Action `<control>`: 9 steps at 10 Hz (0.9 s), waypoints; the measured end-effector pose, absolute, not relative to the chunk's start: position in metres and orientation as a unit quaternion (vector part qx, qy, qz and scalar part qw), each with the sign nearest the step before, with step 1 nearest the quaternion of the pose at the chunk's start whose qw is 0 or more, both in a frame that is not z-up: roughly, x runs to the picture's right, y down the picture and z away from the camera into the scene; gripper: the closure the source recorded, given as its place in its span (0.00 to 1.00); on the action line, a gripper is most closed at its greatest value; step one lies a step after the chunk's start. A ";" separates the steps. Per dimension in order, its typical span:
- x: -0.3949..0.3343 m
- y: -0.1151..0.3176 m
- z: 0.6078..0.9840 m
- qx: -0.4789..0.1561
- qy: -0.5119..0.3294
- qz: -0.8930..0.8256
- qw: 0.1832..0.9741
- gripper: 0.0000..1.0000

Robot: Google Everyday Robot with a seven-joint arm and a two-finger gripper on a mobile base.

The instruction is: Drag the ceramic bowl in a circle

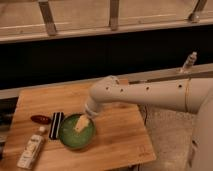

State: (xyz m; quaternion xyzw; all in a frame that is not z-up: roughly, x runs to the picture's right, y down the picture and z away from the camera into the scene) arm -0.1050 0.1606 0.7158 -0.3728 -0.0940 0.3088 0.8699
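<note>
The ceramic bowl is round, shallow and glossy green, and sits on the wooden table near its front left. My white arm reaches in from the right and down toward it. My gripper has its pale fingers over the bowl, at its upper right part near the rim. I cannot tell whether it touches the bowl's wall or bottom.
A black rectangular item lies just left of the bowl, with a dark red object beyond it. A white bottle lies at the front left corner. A bottle stands on the ledge at far right.
</note>
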 end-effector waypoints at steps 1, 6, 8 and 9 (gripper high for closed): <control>-0.105 0.166 0.715 -0.369 -0.087 0.310 0.872 0.20; -0.072 0.162 0.762 -0.349 -0.050 0.341 0.872 0.20; -0.069 0.162 0.785 -0.344 -0.047 0.357 0.867 0.20; -0.072 0.164 0.795 -0.344 -0.047 0.362 0.865 0.20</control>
